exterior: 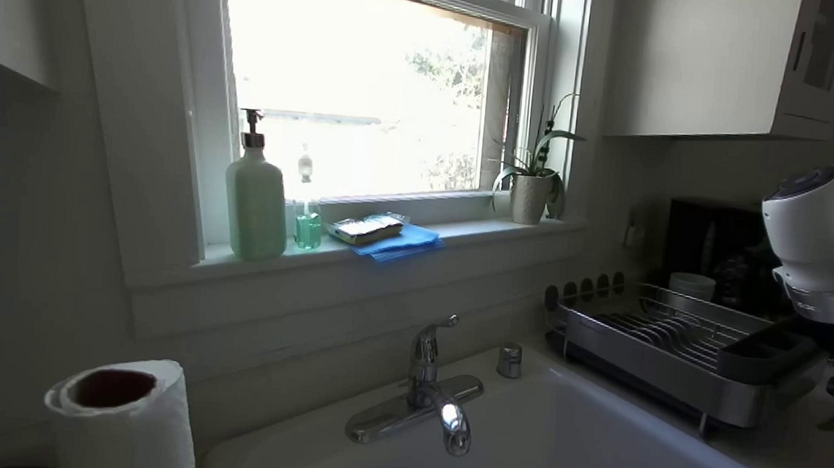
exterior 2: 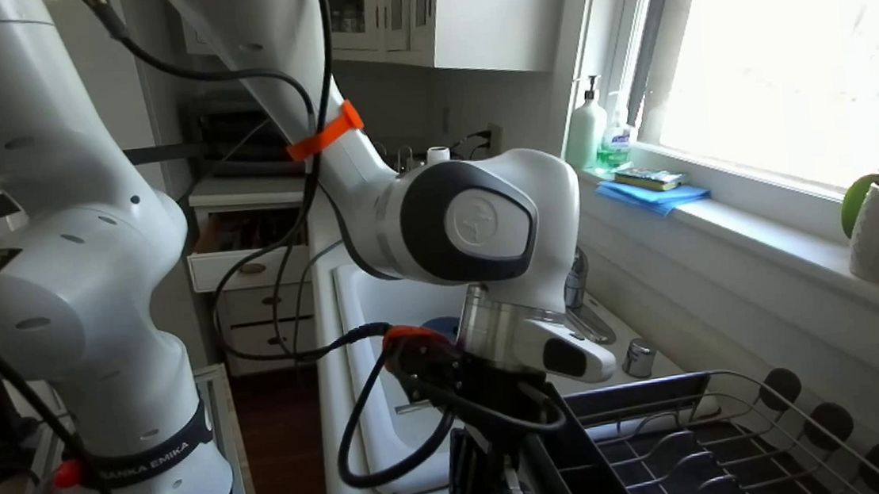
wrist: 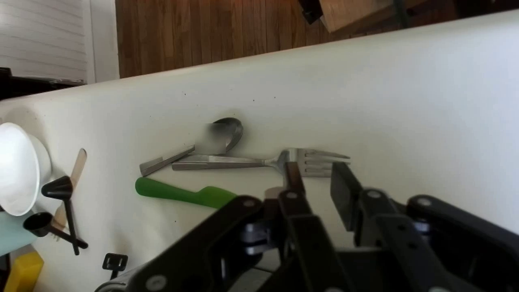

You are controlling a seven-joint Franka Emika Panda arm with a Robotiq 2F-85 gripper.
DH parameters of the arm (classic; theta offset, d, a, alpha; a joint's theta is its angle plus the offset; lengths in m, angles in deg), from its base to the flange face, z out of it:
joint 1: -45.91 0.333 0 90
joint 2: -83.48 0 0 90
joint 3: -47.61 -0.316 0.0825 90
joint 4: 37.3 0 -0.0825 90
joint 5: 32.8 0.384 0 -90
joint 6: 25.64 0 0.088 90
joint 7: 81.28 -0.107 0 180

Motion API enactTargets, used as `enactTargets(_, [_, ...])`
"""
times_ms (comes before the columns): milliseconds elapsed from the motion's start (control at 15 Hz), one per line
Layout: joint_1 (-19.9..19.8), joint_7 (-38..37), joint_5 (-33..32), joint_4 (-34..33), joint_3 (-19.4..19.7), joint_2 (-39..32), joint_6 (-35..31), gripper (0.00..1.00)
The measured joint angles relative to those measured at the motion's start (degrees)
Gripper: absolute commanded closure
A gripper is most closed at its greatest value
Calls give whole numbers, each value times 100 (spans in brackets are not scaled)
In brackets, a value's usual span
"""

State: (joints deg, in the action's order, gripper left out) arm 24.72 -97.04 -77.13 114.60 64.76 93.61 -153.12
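My gripper [wrist: 318, 175] is open, with nothing visible between its fingertips. It also shows in both exterior views, dark and partly cut off, beside the dish rack [exterior 2: 636, 405]. In the wrist view, a metal fork [wrist: 227, 162] lies on the white counter [wrist: 405, 101]; my fingertips overlap its head, but contact cannot be told. A metal spoon [wrist: 237, 129], partly blurred, lies beyond the fork's handle. A green knife-shaped utensil [wrist: 174, 191] lies nearer, its end hidden behind the left finger. A rounded pinkish-brown shape [wrist: 273, 192] beside that finger is unclear.
Left in the wrist view are a white bowl [wrist: 18, 170], black measuring spoons [wrist: 58, 188], a wooden stick [wrist: 78, 168] and a yellow block [wrist: 26, 269]. The counter edge drops to a wooden floor [wrist: 194, 36]. The sink [exterior: 592, 452] and faucet [exterior: 424, 363] adjoin the rack.
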Motion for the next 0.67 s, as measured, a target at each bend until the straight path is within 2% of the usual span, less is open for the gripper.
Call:
enactTargets(400, [257, -169, -107, 21, -276, -410, 9, 2])
enactTargets(667, [432, -694, -680, 11, -419, -754, 128, 0])
